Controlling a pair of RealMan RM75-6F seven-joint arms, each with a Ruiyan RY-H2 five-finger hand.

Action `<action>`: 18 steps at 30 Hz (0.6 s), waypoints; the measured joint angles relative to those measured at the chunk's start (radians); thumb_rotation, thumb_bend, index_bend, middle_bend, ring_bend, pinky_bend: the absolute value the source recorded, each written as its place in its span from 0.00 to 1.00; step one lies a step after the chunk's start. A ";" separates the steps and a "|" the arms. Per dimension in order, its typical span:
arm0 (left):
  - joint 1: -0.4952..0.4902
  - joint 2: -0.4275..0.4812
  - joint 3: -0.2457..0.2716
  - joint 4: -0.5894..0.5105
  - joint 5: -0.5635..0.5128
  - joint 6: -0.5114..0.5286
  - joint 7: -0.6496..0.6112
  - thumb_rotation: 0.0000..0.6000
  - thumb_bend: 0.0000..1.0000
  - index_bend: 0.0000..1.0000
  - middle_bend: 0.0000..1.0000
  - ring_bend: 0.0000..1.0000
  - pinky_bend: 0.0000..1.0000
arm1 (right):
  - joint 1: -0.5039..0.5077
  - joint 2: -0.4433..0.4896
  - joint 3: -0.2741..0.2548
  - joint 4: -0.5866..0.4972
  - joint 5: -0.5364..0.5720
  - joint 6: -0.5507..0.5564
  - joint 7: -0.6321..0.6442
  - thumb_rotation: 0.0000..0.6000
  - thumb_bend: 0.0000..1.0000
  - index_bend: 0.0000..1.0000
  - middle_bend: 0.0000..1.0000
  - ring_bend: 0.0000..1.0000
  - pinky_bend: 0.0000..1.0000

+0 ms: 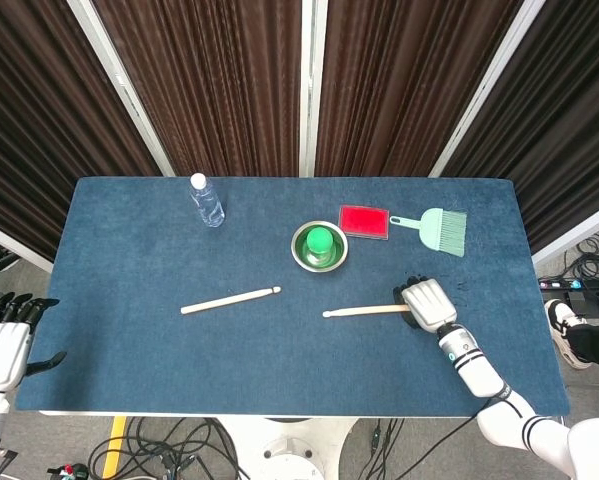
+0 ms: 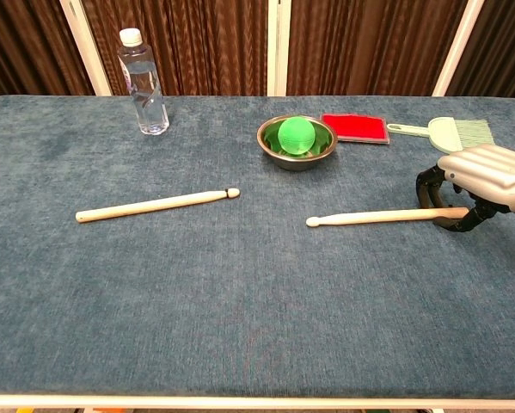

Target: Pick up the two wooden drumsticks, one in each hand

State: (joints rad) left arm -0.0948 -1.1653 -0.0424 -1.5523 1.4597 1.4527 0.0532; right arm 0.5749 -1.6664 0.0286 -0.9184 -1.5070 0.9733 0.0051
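Two wooden drumsticks lie on the blue table. The left drumstick [image 1: 229, 300] [image 2: 154, 205] rests alone near the table's middle left. The right drumstick [image 1: 364, 311] [image 2: 373, 216] lies almost level, tip pointing left. My right hand [image 1: 427, 304] [image 2: 481, 176] curls over its butt end, fingers on the far side and thumb on the near side, gripping it low at the cloth. My left hand [image 1: 4, 350] hangs off the table's left front corner, fingers spread and holding nothing; only the head view shows it.
A metal bowl [image 1: 299, 245] [image 2: 266, 142] holding a green ball stands behind the sticks. A red block [image 1: 365, 221] and a green hand brush [image 1: 441, 228] lie at the back right. A water bottle [image 1: 207, 200] [image 2: 143, 83] stands at the back left.
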 measured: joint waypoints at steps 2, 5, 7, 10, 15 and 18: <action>-0.010 -0.001 -0.004 0.001 0.003 -0.007 0.001 1.00 0.02 0.24 0.25 0.13 0.11 | 0.000 0.003 0.000 -0.004 0.002 0.001 0.000 1.00 0.37 0.62 0.61 0.36 0.43; -0.032 -0.002 -0.012 0.002 0.013 -0.022 0.004 1.00 0.01 0.24 0.25 0.13 0.11 | -0.002 0.014 0.001 -0.015 -0.001 0.015 0.007 1.00 0.43 0.65 0.63 0.37 0.44; -0.051 -0.001 -0.020 -0.001 0.017 -0.040 0.007 1.00 0.01 0.25 0.25 0.13 0.11 | -0.004 0.030 0.004 -0.031 -0.005 0.034 0.022 1.00 0.47 0.65 0.64 0.38 0.45; -0.096 0.004 -0.037 -0.019 0.015 -0.095 0.015 1.00 0.01 0.28 0.26 0.16 0.16 | -0.008 0.070 0.013 -0.075 -0.011 0.073 0.053 1.00 0.52 0.67 0.65 0.39 0.45; -0.192 -0.005 -0.080 -0.054 -0.018 -0.210 0.044 1.00 0.03 0.35 0.32 0.32 0.38 | -0.025 0.166 0.045 -0.176 -0.018 0.176 0.091 1.00 0.53 0.67 0.65 0.39 0.46; -0.259 -0.037 -0.109 -0.075 -0.063 -0.288 0.080 1.00 0.06 0.39 0.37 0.42 0.51 | -0.038 0.234 0.072 -0.248 -0.014 0.230 0.108 1.00 0.53 0.67 0.65 0.39 0.46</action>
State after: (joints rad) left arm -0.3538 -1.2021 -0.1514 -1.6271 1.3969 1.1643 0.1335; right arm 0.5365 -1.4327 0.1008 -1.1663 -1.5211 1.2031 0.1129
